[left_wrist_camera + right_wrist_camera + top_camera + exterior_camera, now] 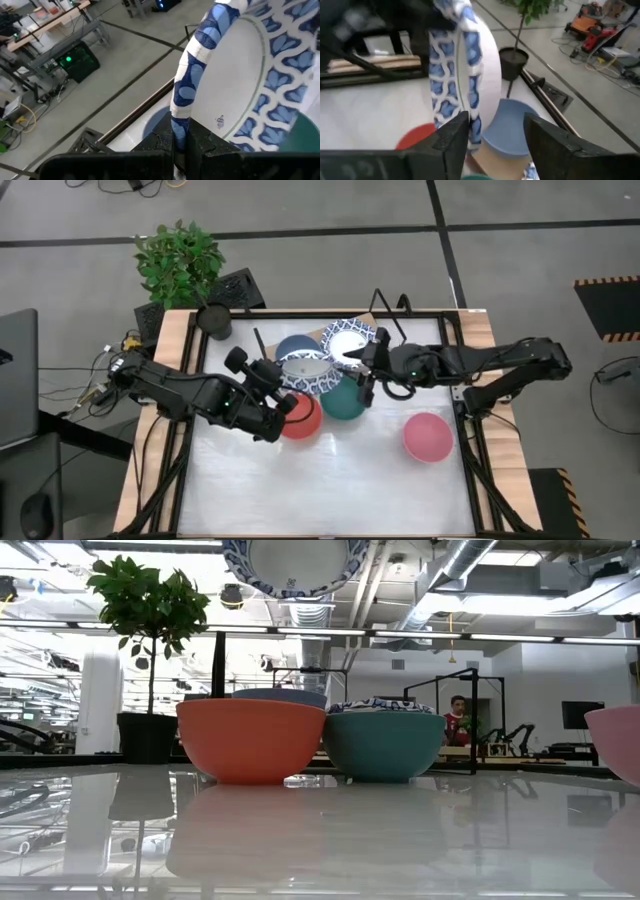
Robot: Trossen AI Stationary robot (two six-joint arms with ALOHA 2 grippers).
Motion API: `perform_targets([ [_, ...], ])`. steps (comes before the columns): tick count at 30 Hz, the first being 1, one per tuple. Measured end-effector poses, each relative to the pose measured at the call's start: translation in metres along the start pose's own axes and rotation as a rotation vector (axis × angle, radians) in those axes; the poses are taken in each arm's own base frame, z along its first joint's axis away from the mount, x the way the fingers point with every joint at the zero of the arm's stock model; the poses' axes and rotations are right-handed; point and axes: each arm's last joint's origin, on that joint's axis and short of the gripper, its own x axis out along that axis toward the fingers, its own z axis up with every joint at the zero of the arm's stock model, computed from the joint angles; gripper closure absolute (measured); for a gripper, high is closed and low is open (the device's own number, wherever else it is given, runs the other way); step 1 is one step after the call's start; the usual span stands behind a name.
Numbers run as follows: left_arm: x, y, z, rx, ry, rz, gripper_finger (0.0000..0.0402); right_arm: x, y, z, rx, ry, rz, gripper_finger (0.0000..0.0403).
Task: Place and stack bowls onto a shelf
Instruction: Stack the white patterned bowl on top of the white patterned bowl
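Note:
My left gripper point(287, 398) point(186, 135) is shut on a white bowl with a blue pattern point(305, 370) point(295, 565), held high above the other bowls. My right gripper point(362, 375) point(495, 135) is open just to that bowl's right; the bowl's rim point(472, 135) shows between its fingers, beside one of them. On the light-brown shelf board point(492, 167) rests a blue bowl point(292, 346) point(510, 125). A second patterned bowl point(350, 340) point(380, 705) sits behind the green bowl point(345, 402). The red bowl point(303, 420) and pink bowl point(428, 436) stand on the tabletop. My left gripper pinches the patterned bowl's rim point(180, 120), one finger on each face of the wall. Its fingers come slanting from the table's near left. The bowl is lifted clear and stands tilted, nearly on edge, above the fingers. My right gripper: I cannot tell whether one finger point(455, 137) touches the rim.
A potted plant point(180, 260) and its dark pot point(213, 320) stand at the table's far left corner. The red and green bowls sit side by side just near of the shelf. Bare white tabletop point(330, 480) spreads toward the near edge. A person shows far off in the room point(458, 718).

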Motion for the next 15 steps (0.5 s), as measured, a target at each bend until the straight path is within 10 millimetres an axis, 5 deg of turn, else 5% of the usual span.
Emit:
perform_targets([
  [7,0.0,0.0,0.0,0.006,-0.003,0.002,0.0401,0.016,0.003,-0.006,-0.005,0.021,-0.012,0.0182],
  [15,0.001,0.001,0.0,0.018,0.003,0.003,0.0401,0.018,0.004,-0.004,0.003,0.004,-0.014,0.0272],
])
